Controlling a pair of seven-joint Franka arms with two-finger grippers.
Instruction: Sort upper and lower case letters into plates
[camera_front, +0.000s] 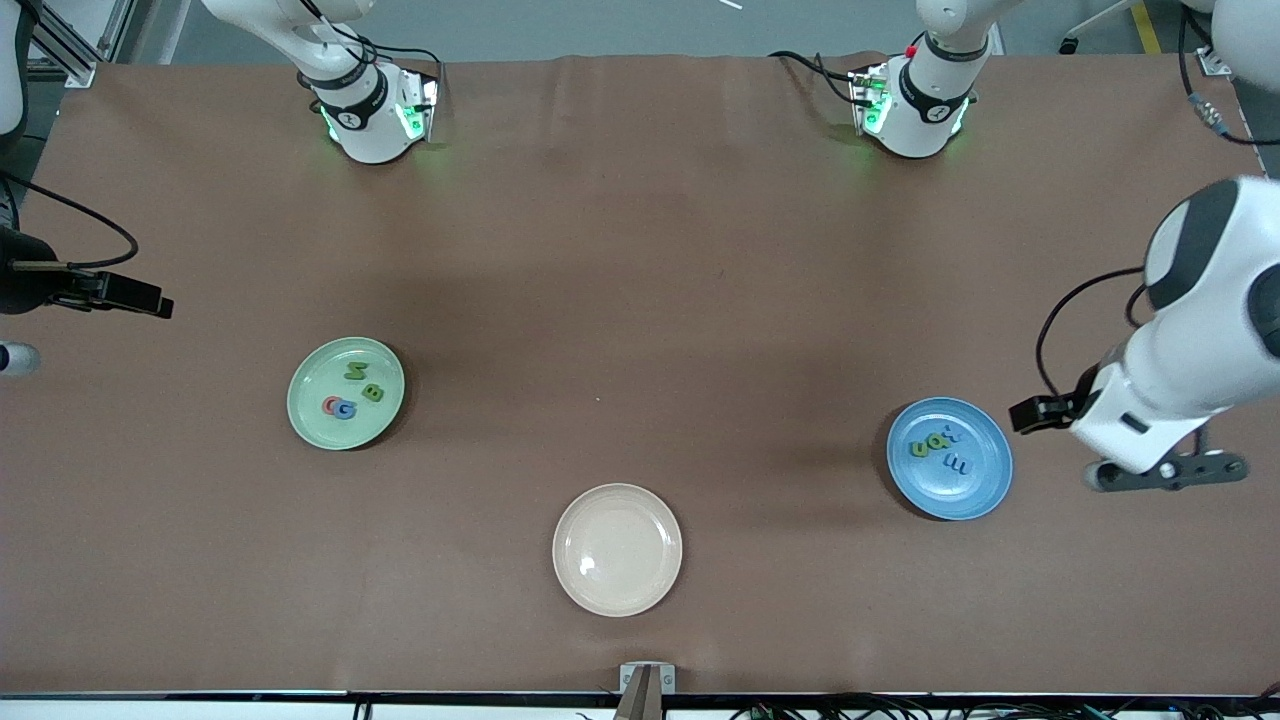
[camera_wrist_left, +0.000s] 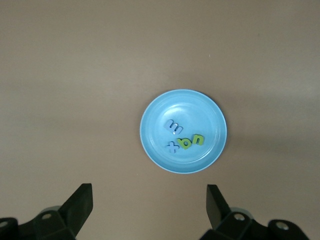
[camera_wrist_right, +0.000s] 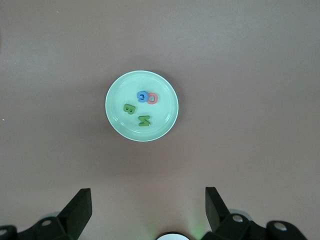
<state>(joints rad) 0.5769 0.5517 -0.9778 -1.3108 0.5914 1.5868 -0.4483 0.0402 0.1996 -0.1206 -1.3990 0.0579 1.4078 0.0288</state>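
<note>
Letters all sorted. Left gripper (camera_wrist_left: 147, 210) spread, empty, over bare table beside blue plate (camera_front: 985, 490), at its 3 o'clock in front view; right gripper (camera_wrist_right: 147, 210) spread, empty, waits high. Capitals in green plate (camera_front: 305, 410). Likely light, stiff, small: pinch across flat sides.

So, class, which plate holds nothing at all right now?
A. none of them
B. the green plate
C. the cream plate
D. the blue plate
C: the cream plate is bare, while the green plate holds four letters and the blue plate holds the other four.
</note>
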